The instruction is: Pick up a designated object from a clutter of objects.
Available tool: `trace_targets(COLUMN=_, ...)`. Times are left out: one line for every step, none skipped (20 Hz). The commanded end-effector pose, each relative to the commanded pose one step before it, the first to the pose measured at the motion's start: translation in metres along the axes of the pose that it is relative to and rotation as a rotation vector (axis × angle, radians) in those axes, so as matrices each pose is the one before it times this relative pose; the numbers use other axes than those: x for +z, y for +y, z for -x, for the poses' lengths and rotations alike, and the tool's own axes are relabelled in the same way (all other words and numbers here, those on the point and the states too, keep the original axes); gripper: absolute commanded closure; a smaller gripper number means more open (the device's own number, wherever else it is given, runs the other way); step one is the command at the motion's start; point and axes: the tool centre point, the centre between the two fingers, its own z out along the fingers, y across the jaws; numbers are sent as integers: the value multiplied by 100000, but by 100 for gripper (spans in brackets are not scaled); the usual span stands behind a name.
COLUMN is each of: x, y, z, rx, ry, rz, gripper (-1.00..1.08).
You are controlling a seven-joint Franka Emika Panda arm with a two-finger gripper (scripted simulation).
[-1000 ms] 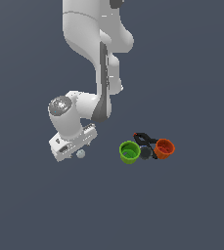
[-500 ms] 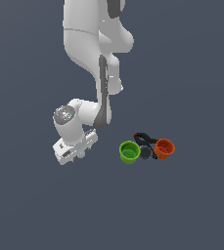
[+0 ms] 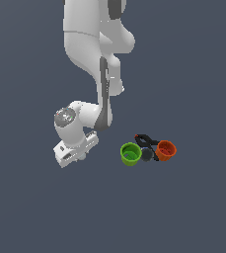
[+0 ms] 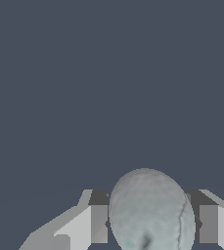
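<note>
- Exterior view: the white arm bends down toward the exterior view's left, and its gripper [image 3: 79,157] sits low over the dark grey floor [image 3: 193,207]. The fingers and the ball are too small or hidden here; I cannot tell the jaw state from this view.
- Exterior view: well apart, toward the exterior view's right, the clutter lies close together: a green cup [image 3: 131,153], a dark grey round thing [image 3: 147,155] just beside it, a black looped clamp [image 3: 147,142] with a red tip, and an orange cup [image 3: 166,150].
- Wrist view: the pale grey-white ball [image 4: 151,211], faintly dimpled, fills the gap between the two fingers [image 4: 98,223], which stand narrow, one against each flank of it.
- Wrist view: beyond the ball only plain floor shows.
</note>
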Motion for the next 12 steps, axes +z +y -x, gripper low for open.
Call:
trace_targets(x=50, y=-46, z=-22, rx=-66, ry=-26, rz=-72, gripper=108)
trace_targets(x=0, y=0, z=0, rx=0, ry=0, rz=0, gripper=108)
trace_targets(x=-37, y=32, z=0, rx=20, ry=21, rz=63, gripper=108)
trace_targets(x=-20, y=-16, z=-8, rx=0, ry=0, rz=0, gripper=108)
trace_targets(x=-60, y=-49, z=-24, rx=0, ry=0, rz=0, gripper=108)
trace_targets(x=-100, y=-82, z=-40, rx=0, ry=0, rz=0, gripper=108)
trace_targets(x=-140, y=-115, z=-56, rx=0, ry=0, rz=0, gripper=108)
trace_targets(x=-181, y=-148, z=-72, rx=0, ry=0, rz=0, gripper=108)
trace_targets(x=-222, y=-181, z=-89, rx=0, ry=0, rz=0, gripper=108)
trace_targets(x=-262, y=-215, z=-105, rx=0, ry=0, rz=0, gripper=108)
trace_targets(x=-304, y=-248, z=-122, rx=0, ry=0, rz=0, gripper=108)
trace_targets(x=-345, y=-282, z=-138, rx=0, ry=0, rz=0, gripper=108)
